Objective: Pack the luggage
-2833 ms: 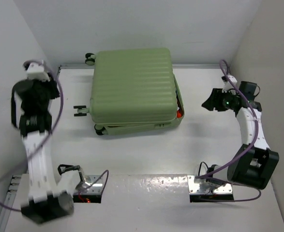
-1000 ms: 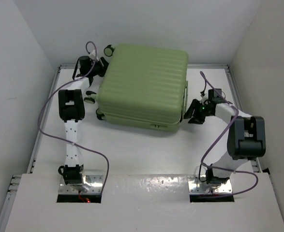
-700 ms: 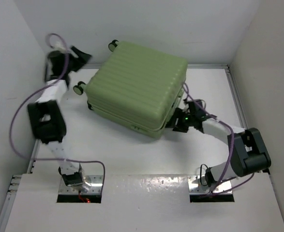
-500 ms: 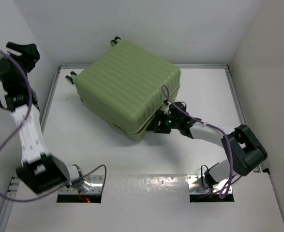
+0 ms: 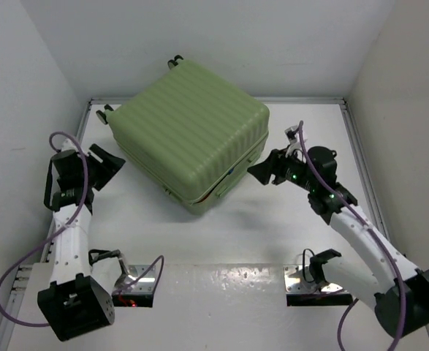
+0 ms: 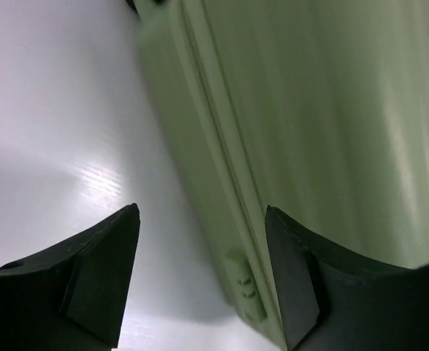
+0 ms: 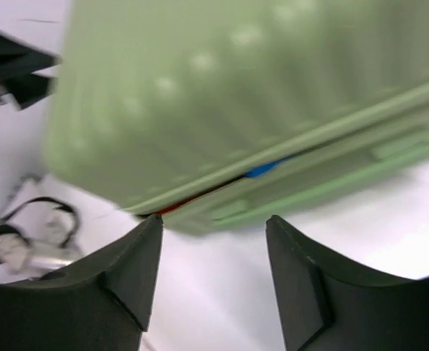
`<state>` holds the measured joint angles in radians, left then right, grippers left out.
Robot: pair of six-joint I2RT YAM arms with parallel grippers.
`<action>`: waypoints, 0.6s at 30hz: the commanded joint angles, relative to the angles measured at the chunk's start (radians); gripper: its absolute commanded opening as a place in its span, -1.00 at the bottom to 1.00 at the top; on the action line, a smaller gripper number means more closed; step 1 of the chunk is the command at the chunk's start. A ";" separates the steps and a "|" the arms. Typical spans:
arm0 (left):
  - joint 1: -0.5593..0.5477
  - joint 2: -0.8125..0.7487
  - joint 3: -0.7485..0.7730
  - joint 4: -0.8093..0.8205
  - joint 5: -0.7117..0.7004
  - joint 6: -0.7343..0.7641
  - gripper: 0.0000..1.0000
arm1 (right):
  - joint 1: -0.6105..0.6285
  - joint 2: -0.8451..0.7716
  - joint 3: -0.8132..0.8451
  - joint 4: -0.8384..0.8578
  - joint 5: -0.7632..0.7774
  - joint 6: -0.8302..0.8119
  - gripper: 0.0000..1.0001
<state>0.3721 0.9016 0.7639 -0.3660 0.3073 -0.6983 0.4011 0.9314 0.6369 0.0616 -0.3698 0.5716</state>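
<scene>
Luggage lay on table, lid down. Lid not fully shut: thin gap on near side, blue bit and red bit peeked out. Left gripper sat left of luggage, fingers apart, empty. Right gripper sat right of luggage, fingers apart, empty. Packing looked nearly done; closing tight likely left.

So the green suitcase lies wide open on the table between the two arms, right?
Not wide open: the top external view shows the luggage with its lid down, only a thin gap at the seam. The rest is right.
</scene>
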 commanded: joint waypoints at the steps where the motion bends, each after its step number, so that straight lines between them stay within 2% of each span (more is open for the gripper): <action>1: -0.047 -0.020 -0.017 0.044 0.087 0.034 0.43 | -0.073 0.073 0.044 -0.121 -0.110 -0.183 0.15; 2: -0.068 -0.020 -0.047 0.053 0.108 0.045 0.41 | -0.070 0.084 0.055 -0.132 -0.109 -0.203 0.08; 4: -0.097 -0.030 -0.090 0.094 0.131 0.055 0.20 | -0.070 0.150 0.032 -0.070 -0.109 -0.217 -0.15; 5: -0.110 -0.030 -0.090 0.104 0.166 0.069 0.02 | -0.070 0.152 0.023 -0.005 -0.145 -0.234 -0.20; 7: -0.133 -0.044 -0.100 0.104 0.150 0.069 -0.14 | -0.056 0.225 0.027 0.024 -0.149 -0.275 -0.28; 9: -0.142 -0.070 -0.138 0.082 0.112 0.060 -0.14 | -0.048 0.301 0.064 0.036 -0.141 -0.303 -0.28; 11: -0.128 -0.070 -0.204 0.102 0.111 0.007 -0.06 | -0.050 0.328 0.084 0.081 -0.136 -0.299 -0.26; 12: -0.116 -0.070 -0.231 0.133 0.183 -0.013 -0.02 | -0.050 0.348 0.086 0.092 -0.138 -0.293 -0.25; 13: -0.101 -0.070 -0.267 0.181 0.232 -0.042 0.02 | -0.057 0.362 0.090 0.113 -0.146 -0.276 -0.25; 15: -0.091 -0.055 -0.374 0.388 0.341 -0.154 0.02 | -0.050 0.363 0.090 0.129 -0.175 -0.276 -0.21; 16: -0.104 -0.046 -0.402 0.457 0.357 -0.190 -0.01 | -0.047 0.359 0.084 0.132 -0.179 -0.276 -0.21; 17: -0.119 -0.015 -0.425 0.584 0.366 -0.248 -0.03 | -0.047 0.350 0.081 0.132 -0.182 -0.276 -0.13; 18: -0.145 0.002 -0.455 0.635 0.390 -0.262 -0.03 | -0.050 0.346 0.064 0.139 -0.185 -0.276 -0.08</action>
<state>0.2600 0.8703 0.3557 -0.0360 0.5724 -0.8192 0.3450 1.3022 0.6724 0.1043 -0.5110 0.3149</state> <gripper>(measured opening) 0.488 0.444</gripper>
